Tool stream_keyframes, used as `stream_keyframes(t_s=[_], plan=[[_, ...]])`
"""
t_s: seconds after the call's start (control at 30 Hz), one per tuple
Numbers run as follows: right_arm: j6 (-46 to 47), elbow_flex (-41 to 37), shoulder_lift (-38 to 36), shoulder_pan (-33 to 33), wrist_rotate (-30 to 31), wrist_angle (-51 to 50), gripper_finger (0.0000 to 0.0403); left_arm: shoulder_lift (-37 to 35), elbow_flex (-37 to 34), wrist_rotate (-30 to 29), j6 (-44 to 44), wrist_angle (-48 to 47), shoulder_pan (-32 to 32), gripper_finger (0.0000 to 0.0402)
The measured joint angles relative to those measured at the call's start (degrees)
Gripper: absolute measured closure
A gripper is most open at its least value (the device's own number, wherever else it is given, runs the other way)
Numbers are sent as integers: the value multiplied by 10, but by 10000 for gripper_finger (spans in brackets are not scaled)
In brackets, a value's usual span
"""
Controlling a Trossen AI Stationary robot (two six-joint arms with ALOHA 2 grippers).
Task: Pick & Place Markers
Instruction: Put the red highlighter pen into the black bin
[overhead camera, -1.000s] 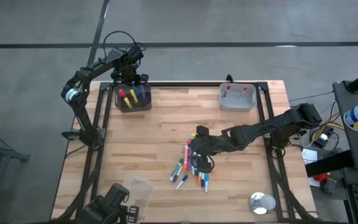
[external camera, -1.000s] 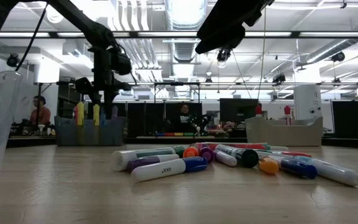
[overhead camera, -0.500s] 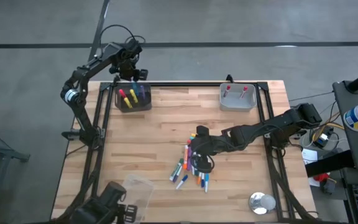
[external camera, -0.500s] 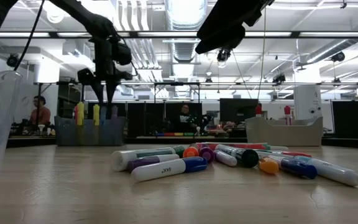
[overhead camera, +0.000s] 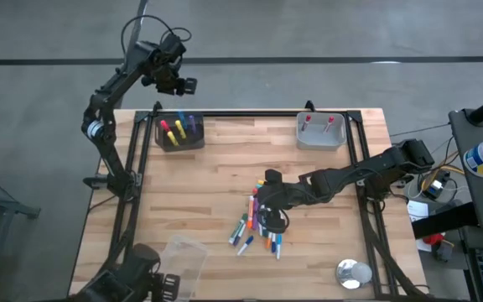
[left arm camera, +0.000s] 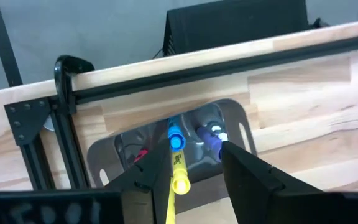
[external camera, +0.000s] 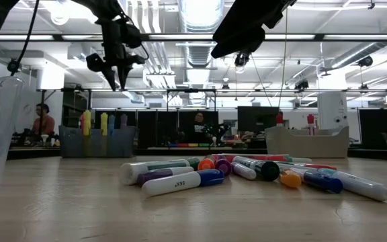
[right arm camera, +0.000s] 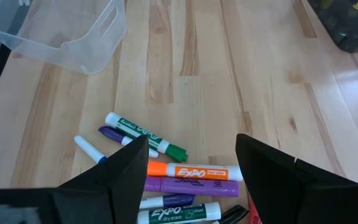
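While the right arm lies stretched low across the wooden table [overhead camera: 225, 168], its right gripper [overhead camera: 268, 211] hangs over the heap of markers [overhead camera: 257, 225] near the middle of the table, fingers spread wide with nothing between them and not touching the pens (the right wrist view looks past both dark fingers [right arm camera: 129, 168] down onto the orange, purple and green-capped pens lying side by side on the boards). The left arm reaches up and beyond the far left corner of the table, and its left gripper [overhead camera: 177, 80] hovers above and just past the dark bin [overhead camera: 179, 134], clear of it, fingers parted and empty; the left wrist view looks between those fingers [left arm camera: 244, 168] down into the bin. That dark bin stands at the far left edge and holds upright markers: a red one, two yellow ones, a blue one and a purple one. At the far right edge the grey bin [overhead camera: 320, 138] holds two red-capped markers standing well apart. A clear plastic tub [overhead camera: 184, 256] stands upright near the front left corner, with nothing visible in it. A small round metal lid [overhead camera: 352, 273] rests near the front right corner
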Motion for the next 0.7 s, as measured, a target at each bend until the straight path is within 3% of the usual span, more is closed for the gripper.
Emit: stream_keyframes(t_s=[0.43, 0.7], plan=[[5, 0, 0, 0, -1, 0, 161, 0, 10, 25, 21, -106, -6, 268], [5, 0, 0, 0, -1, 0, 162, -34, 9, 81, 52, -96, -56, 268]])
